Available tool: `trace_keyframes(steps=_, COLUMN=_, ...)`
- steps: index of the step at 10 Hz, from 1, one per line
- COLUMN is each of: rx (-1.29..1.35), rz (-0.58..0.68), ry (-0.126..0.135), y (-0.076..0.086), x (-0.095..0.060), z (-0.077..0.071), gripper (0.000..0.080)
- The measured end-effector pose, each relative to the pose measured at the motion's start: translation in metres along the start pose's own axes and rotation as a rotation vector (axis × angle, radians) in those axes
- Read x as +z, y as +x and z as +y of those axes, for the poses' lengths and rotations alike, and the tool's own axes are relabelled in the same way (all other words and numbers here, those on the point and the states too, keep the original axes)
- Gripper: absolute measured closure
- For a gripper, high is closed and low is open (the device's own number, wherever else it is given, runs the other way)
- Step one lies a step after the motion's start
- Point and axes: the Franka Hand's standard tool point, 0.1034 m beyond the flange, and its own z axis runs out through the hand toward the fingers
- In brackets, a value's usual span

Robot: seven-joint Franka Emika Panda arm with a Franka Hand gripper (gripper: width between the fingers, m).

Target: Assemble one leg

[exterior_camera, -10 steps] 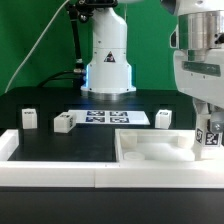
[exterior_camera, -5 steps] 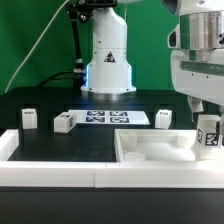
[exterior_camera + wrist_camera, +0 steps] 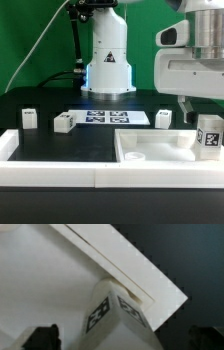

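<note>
Black tabletop; leg (image 3: 209, 134) upright at tray corner (image 3: 150, 150), directly below gripper (image 3: 200, 108); jaws released, straddling leg top.

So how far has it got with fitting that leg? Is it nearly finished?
One leg stands upright at the near right corner of the big white tray-like piece, seemingly placed. The hand is above it, looking open; the wrist view shows its fingers apart, either side of the leg. Whether the leg is fully fastened can't be told. Three more legs wait loose on the table.
</note>
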Motion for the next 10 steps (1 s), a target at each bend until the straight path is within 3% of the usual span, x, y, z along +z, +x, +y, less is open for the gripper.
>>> trace_keyframes(steps=3, rx=-0.325, rz=0.015, ry=-0.047, y=0.0019, x=0.0012, z=0.0003, gripper=0.0151)
trace_keyframes(steps=6, rx=-0.587, rz=0.007, ry=-0.053, y=0.0053, x=0.0012, z=0.0046, gripper=0.0151)
trace_keyframes(steps=7, rx=-0.567, rz=0.007, ry=-0.052, y=0.0051, x=0.0013, z=0.0044, gripper=0.0151)
trace_keyframes(steps=8, rx=-0.567, rz=0.007, ry=-0.052, y=0.0051, x=0.0013, z=0.0045, gripper=0.0247)
trace_keyframes(steps=9, rx=-0.567, rz=0.007, ry=-0.052, y=0.0052, x=0.0013, z=0.0045, gripper=0.0247)
trace_keyframes(steps=10, rx=-0.567, rz=0.007, ry=-0.052, y=0.0052, x=0.0013, z=0.0045, gripper=0.0414)
